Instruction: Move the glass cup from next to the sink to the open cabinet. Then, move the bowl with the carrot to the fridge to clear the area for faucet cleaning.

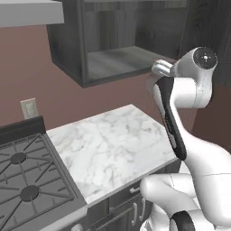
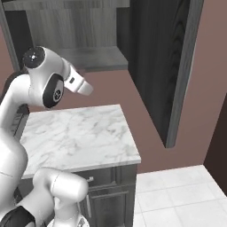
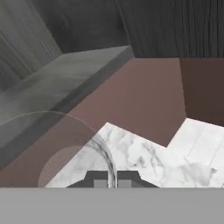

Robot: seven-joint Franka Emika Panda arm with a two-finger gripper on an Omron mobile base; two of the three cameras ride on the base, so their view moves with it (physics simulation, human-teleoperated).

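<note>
My gripper (image 3: 112, 178) is shut on the rim of the glass cup (image 3: 65, 148), a translucent tumbler whose wall runs between the two fingertips in the hand view. In the left base view the cup (image 1: 161, 67) shows as a grey shape at the end of the raised arm. It is held just in front of the lower right corner of the open cabinet (image 1: 117, 58). The cabinet's grey shelf (image 3: 52, 83) lies ahead and to the left in the hand view, and its shelf (image 2: 91, 57) looks bare. The sink, bowl, carrot, fridge and faucet are out of view.
A white marble counter (image 1: 113, 144) lies under the cabinet, with a gas stove (image 1: 27, 180) at its left. The cabinet's dark door (image 2: 177, 71) stands swung open to the right. Pale floor tiles (image 2: 177, 190) lie past the counter's end.
</note>
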